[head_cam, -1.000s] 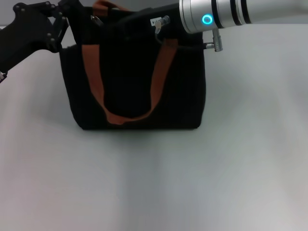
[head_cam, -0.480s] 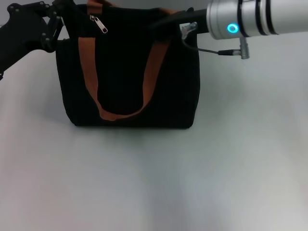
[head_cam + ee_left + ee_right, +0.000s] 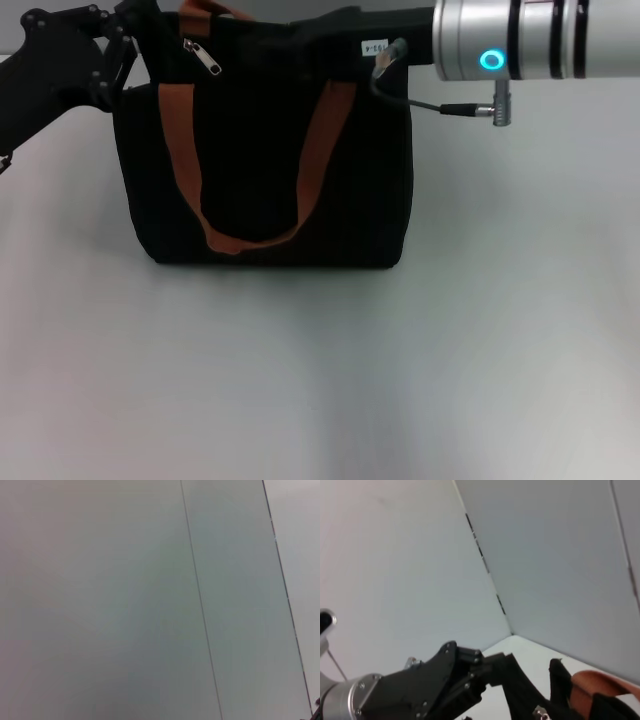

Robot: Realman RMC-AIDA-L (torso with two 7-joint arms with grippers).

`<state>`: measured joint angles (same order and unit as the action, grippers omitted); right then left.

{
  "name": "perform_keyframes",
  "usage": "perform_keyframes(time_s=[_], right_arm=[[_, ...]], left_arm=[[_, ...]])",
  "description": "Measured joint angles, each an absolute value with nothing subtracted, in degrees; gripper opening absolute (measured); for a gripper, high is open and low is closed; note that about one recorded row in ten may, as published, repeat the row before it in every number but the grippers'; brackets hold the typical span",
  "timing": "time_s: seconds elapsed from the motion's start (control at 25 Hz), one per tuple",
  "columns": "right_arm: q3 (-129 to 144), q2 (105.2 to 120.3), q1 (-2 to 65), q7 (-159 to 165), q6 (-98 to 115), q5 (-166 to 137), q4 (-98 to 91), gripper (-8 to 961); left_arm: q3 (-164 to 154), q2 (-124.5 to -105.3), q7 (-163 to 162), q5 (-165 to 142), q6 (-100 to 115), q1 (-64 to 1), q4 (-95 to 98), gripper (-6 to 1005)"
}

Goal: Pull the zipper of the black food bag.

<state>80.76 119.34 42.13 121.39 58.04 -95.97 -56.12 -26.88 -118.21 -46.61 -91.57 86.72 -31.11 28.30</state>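
The black food bag [image 3: 260,150] stands upright at the far middle of the table, its orange-brown straps [image 3: 178,150] hanging down the front. The zipper [image 3: 203,58], a small silver pull tab, hangs at the bag's top left, beside the left strap. My left gripper [image 3: 140,25] is at the bag's top left corner and shut on the fabric there; it also shows in the right wrist view [image 3: 520,685]. My right gripper [image 3: 315,38] reaches in from the right and lies over the bag's top edge, right of the zipper. The left wrist view shows none of these.
The grey table [image 3: 320,380] stretches out in front of the bag and to both sides. A cable with a metal plug [image 3: 470,108] hangs from my right wrist beside the bag's top right corner. Grey wall panels [image 3: 150,600] stand behind.
My right arm has drawn back to the right along the bag's top. The bag has shifted slightly left, and the zipper pull now shows fully.
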Motion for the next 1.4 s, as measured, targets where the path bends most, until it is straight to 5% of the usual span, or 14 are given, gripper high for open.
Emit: perform_keyframes(time_s=[0.4,0.6,0.88,1.4], right_arm=[[80.9,119.52,48.4,118.7,56.0,-96.0,-48.4,315],[81.4,119.66,50.2,118.7,55.5,-96.1,-47.3,317],[83.7,119.69,52.7,119.2,54.5,-96.2,-45.3,307],[83.9,119.55,51.5,120.8,55.1,-96.3,-47.2,102]], left_arm=[[-26.9,-118.21,-46.6,-91.6,88.0,-31.0,28.3,73],[-26.9,-118.21,-46.5,-91.7,88.0,-31.0,28.3,75],[-26.9,-118.26,-46.5,-91.7,88.1,-31.0,28.2,78],[-26.5,-118.30,-46.6,-91.7,88.2,-30.8,28.0,83]])
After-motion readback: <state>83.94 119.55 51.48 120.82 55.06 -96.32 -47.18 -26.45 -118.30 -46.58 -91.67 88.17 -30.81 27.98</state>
